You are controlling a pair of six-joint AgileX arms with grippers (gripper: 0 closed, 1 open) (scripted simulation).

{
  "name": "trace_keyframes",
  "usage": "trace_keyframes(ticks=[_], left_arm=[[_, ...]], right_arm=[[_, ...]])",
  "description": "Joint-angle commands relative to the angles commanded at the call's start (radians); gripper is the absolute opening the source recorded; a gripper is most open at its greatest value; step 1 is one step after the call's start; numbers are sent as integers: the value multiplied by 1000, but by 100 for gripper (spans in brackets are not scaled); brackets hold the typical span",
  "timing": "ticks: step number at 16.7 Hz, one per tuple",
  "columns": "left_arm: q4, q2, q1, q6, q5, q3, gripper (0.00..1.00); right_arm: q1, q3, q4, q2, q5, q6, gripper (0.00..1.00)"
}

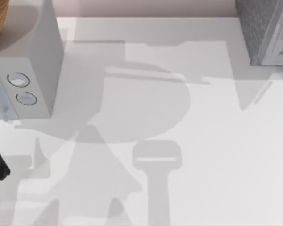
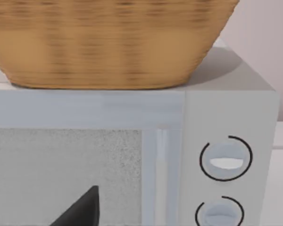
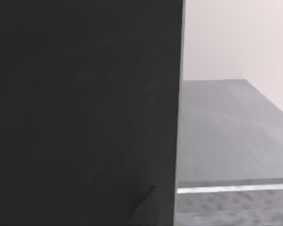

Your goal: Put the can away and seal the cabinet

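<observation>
the top view looks straight down on the white table (image 1: pixel 203 165), with the light-grey box (image 1: pixel 37 61) at the frame's left edge and the cabinet (image 1: pixel 264 28) cut off in the upper right corner. the left wrist view faces that light-grey box (image 2: pixel 226 108) head-on and close, a woven basket (image 2: pixel 108 42) on top of it; both views share its two dials (image 1: pixel 21 88). the right wrist view sits close against a dark panel (image 3: pixel 85 113).

a rendered, kitchen-like tabletop scene: a plain white desk (image 1: pixel 203 165) against a bare pale wall carries a light-grey microwave-style box (image 2: pixel 226 122) with two round dials, a woven basket (image 2: pixel 108 42) on top, and a dark speckled cabinet (image 1: pixel 264 28) at the right.
</observation>
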Motion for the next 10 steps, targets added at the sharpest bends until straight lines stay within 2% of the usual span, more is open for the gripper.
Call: trace_keyframes(ticks=[6, 10], left_arm=[[0, 0, 0, 0, 0, 0, 100], [0, 0, 0, 0, 0, 0, 100]], right_arm=[[473, -27, -9, -30, 474, 0, 100], [699, -56, -13, -56, 700, 0, 100]])
